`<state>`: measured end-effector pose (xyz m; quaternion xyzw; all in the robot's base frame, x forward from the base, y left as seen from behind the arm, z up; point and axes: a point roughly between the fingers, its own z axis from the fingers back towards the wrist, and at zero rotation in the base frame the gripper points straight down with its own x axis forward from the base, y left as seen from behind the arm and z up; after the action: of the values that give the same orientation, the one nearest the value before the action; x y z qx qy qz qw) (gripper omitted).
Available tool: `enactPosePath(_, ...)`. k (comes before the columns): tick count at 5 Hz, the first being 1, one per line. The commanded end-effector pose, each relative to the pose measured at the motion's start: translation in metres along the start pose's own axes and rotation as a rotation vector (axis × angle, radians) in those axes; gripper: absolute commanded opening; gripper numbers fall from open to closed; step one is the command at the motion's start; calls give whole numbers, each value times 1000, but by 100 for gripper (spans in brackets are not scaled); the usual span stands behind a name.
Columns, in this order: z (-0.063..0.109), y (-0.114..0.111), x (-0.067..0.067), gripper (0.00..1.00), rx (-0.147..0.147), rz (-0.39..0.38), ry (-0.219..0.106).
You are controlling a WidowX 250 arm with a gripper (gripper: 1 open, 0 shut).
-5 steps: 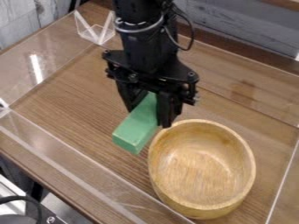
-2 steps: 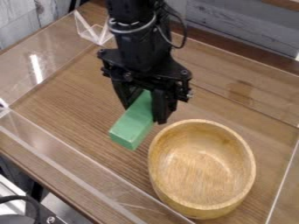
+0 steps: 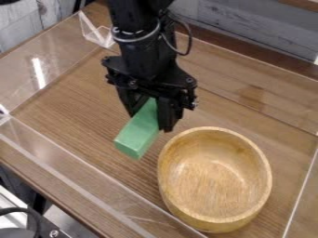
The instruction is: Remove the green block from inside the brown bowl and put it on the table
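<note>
Clear acrylic walls (image 3: 56,158) border table (image 3: 74,107); brown bowl (image 3: 215,177) beside green block (image 3: 139,132).

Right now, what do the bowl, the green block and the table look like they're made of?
The bowl looks like light wood with a smooth, slightly satin finish: grain rings show inside and the rim is thick. The green block is plain matte green with no shine, possibly painted wood or foam; I can't tell which. The table looks like brown wood or wood-look laminate, with straight grain lines and soft reflections.

Lab test rig: wood-grain table (image 3: 74,102) fenced by clear acrylic walls (image 3: 50,167)
</note>
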<state>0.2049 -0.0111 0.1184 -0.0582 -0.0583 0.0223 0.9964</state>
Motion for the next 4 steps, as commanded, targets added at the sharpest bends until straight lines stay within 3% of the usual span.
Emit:
enactPosePath(1, 1, 4, 6, 0, -3, -1, -30)
enactPosePath(4, -10, 11, 12, 0, -4, 10, -31)
